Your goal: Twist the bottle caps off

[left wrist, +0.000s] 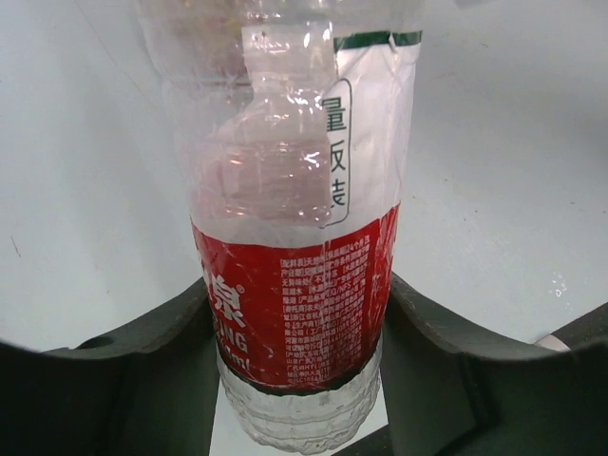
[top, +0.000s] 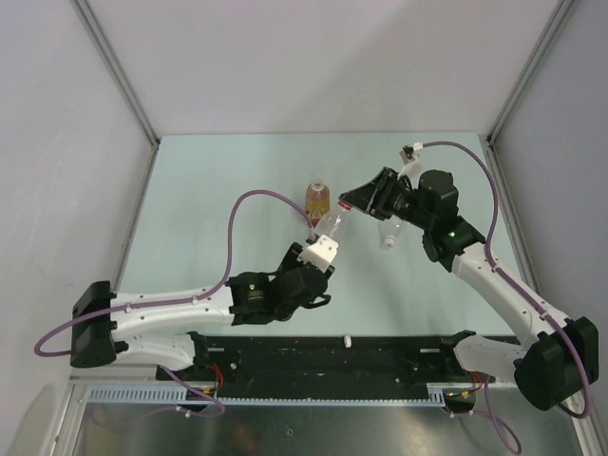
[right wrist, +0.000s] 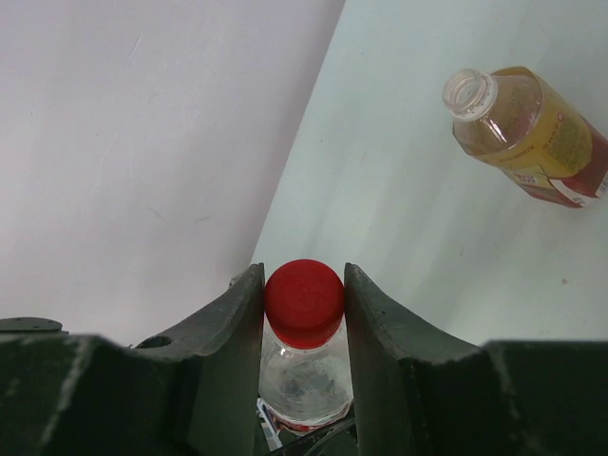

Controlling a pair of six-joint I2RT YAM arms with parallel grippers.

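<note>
Label: the labelled bottle (left wrist: 294, 313) had a red band with white Chinese print and Latin letters ending "ING", and a white panel above it.
Left gripper (left wrist: 299, 290): closed on the red band, holding the bottle.
Right gripper (right wrist: 304, 285): fingers pressed against both sides of the red cap (right wrist: 304, 299).
Amber bottle (right wrist: 532, 133): mouth uncapped, label unreadable, just behind the held bottle.
Room: the held bottle was over the middle of the table (top: 209, 190), well apart from its left and back edges.

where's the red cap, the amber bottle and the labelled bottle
red cap (right wrist: 304, 299), right wrist view, its middle
amber bottle (right wrist: 530, 135), right wrist view, its body
labelled bottle (left wrist: 294, 304), left wrist view, red label band
</note>
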